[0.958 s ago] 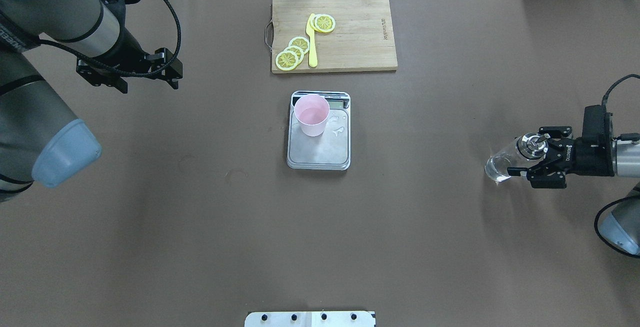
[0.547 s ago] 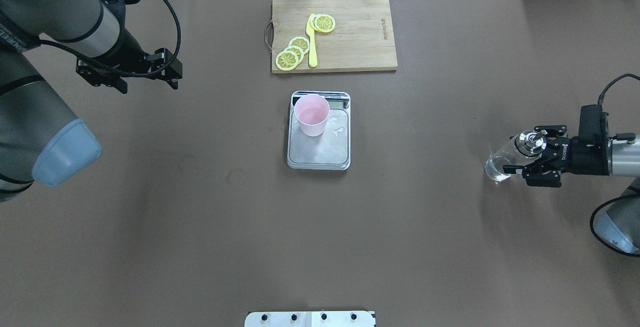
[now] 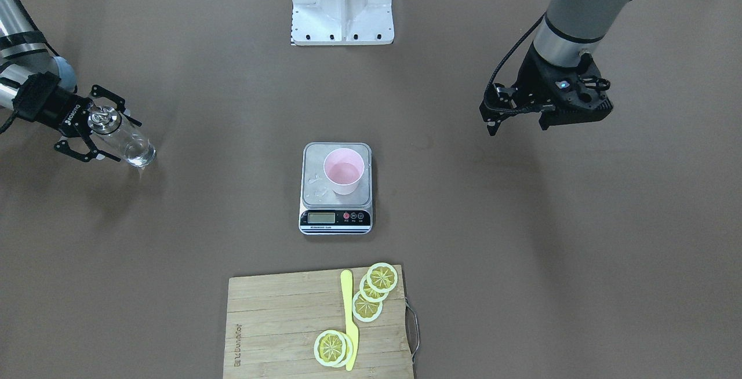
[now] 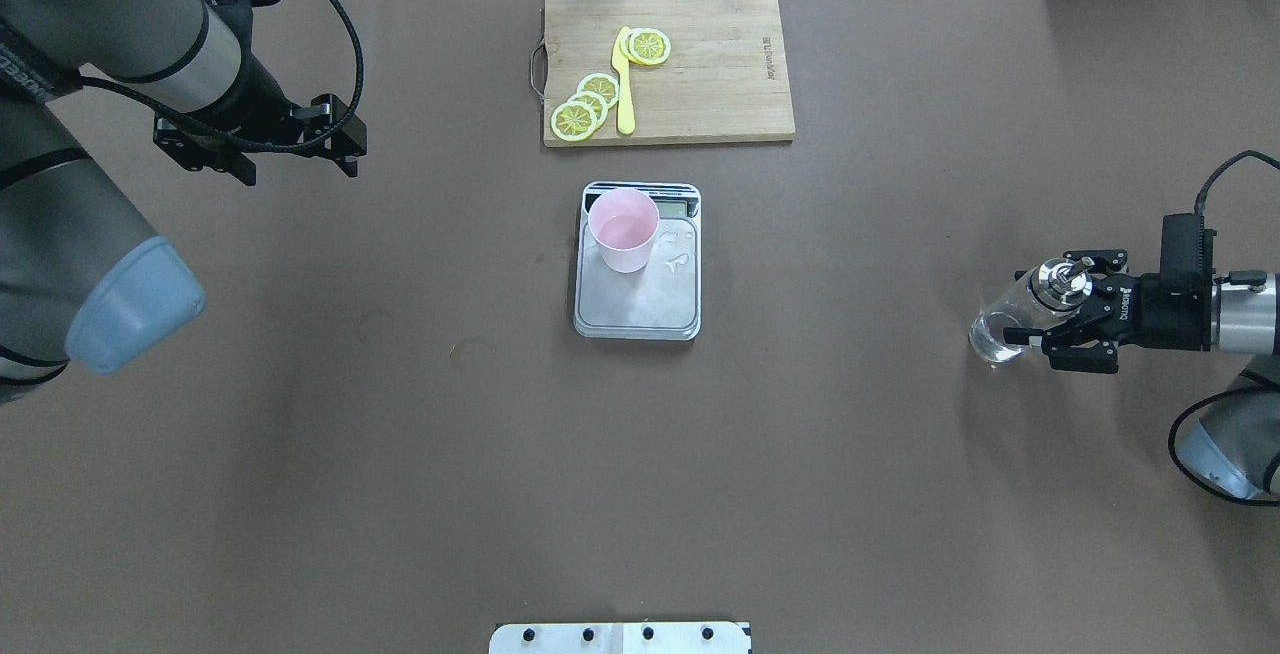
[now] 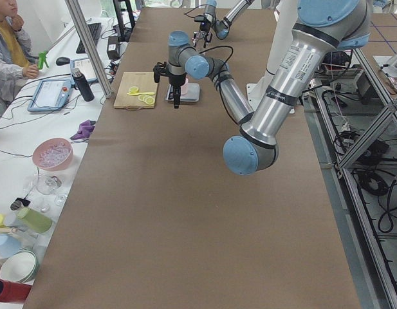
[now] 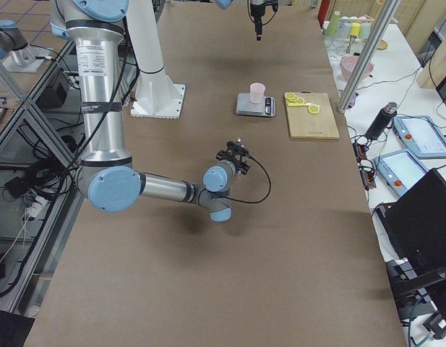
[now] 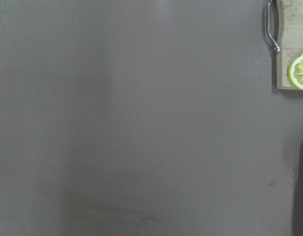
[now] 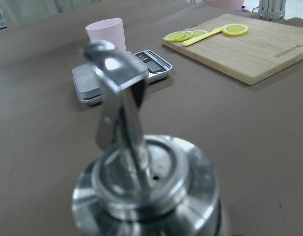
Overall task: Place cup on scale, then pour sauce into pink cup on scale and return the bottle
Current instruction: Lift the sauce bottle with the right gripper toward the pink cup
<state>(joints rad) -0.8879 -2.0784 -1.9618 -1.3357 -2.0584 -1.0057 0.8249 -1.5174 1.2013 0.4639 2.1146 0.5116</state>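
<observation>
The pink cup [image 4: 623, 229] [image 3: 344, 171] stands upright on the far left part of the scale [image 4: 650, 306] [image 3: 336, 218] at mid-table, with a little clear liquid inside and drops on the steel plate. The glass bottle [image 4: 1000, 326] [image 3: 133, 150] stands at the table's right side, clear sauce [image 3: 140, 157] low in it. My right gripper [image 4: 1020, 306] [image 3: 119, 141] slants down, its fingers against both sides of the glass just below the metal spout cap [image 8: 146, 187]. My left gripper [image 4: 298, 172] [image 3: 517, 126] hangs open and empty above bare table at the far left.
A wooden cutting board [image 4: 720, 64] [image 3: 272, 321] lies beyond the scale with lemon slices [image 4: 585, 104] and a yellow knife [image 4: 625, 94]. The robot's mounting plate [image 4: 620, 637] [image 3: 342, 2] sits at the near edge. A person sits beyond the table's far side, toward the right end.
My right gripper has sunk a little and shifted slightly toward the middle, and the bottle's cap moved with it while the base stayed put. The left arm has not moved.
</observation>
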